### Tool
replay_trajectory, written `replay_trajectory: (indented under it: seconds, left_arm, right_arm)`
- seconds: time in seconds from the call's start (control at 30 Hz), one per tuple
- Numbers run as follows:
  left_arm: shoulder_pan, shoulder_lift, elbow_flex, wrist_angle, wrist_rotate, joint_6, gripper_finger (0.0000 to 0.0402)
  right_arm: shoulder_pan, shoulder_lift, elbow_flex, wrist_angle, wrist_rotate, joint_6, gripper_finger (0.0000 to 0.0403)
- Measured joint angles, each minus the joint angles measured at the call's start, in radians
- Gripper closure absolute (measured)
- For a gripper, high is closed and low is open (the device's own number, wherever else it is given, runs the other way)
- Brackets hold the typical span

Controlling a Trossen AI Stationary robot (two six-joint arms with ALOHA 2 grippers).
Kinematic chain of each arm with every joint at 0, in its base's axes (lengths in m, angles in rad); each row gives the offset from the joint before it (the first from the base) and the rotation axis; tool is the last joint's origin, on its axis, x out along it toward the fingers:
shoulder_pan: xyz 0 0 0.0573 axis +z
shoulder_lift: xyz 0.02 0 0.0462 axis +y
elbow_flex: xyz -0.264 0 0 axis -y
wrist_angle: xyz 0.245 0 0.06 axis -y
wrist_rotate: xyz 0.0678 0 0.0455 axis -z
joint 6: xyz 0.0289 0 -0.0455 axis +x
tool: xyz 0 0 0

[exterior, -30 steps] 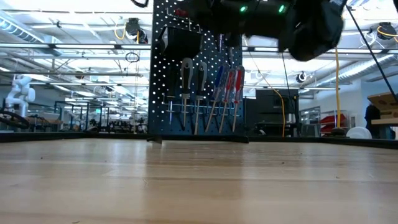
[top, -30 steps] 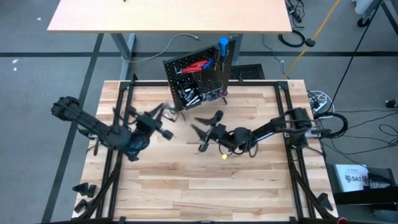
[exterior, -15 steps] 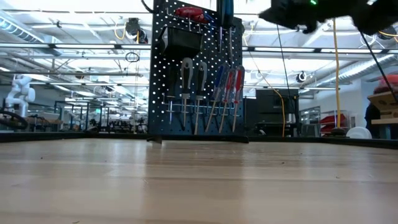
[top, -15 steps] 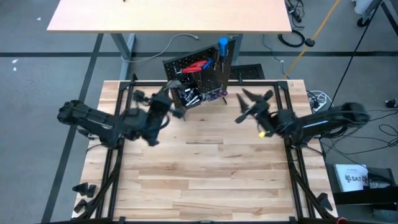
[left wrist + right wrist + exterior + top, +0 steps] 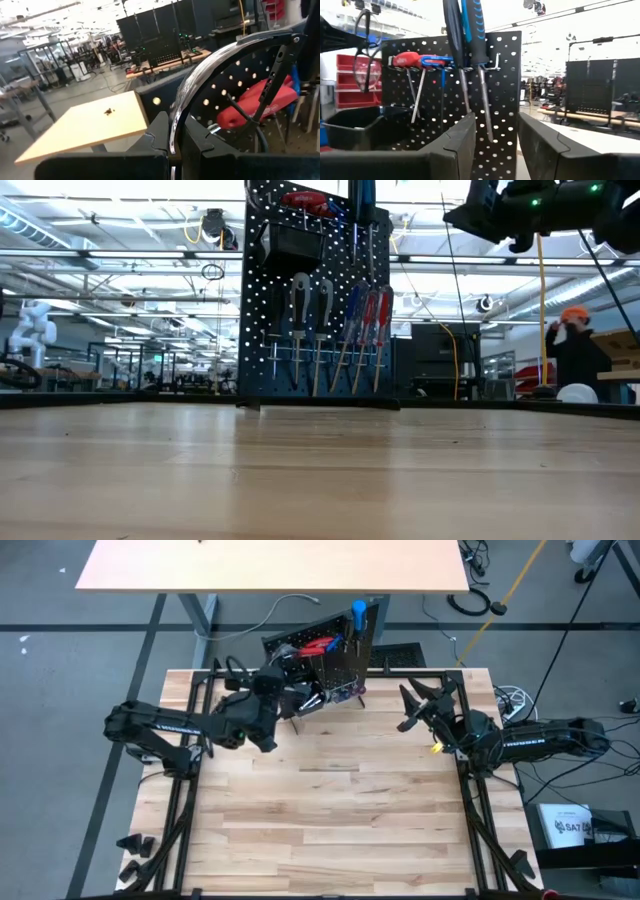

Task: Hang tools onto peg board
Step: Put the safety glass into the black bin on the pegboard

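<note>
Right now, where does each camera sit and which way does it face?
High: above, facing straight down on table, both arms, peg board.
Low: at tabletop height, facing the peg board; right arm overhead.
Left wrist: behind left gripper, clamped on a curved shiny piece, facing the board.
Right wrist: behind open right gripper, facing the board's hooks.
All share the peg board.

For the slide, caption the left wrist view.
Left hand shut on safety glasses, held up at the peg board.

A black peg board [image 5: 315, 290] stands upright at the tabletop's far edge. Screwdrivers [image 5: 340, 340] with black, blue and red handles hang in a row; red-handled pliers [image 5: 303, 199] sit on top.
</note>
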Motion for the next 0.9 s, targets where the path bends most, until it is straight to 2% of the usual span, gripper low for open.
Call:
replay_trajectory:
  seconds: [0.37,0.9]
  left_arm:
    - [0.033,0.066,0.000,-0.005,0.001,-0.121,0.0385]
    - [0.040,0.071,-0.002,-0.015,0.000,-0.100,0.0385]
  right_arm:
    - [-0.059,0.002,0.000,-0.147,0.001,0.028,0.0268]
    - [-0.066,0.001,0.000,-0.165,0.001,0.042,0.0268]
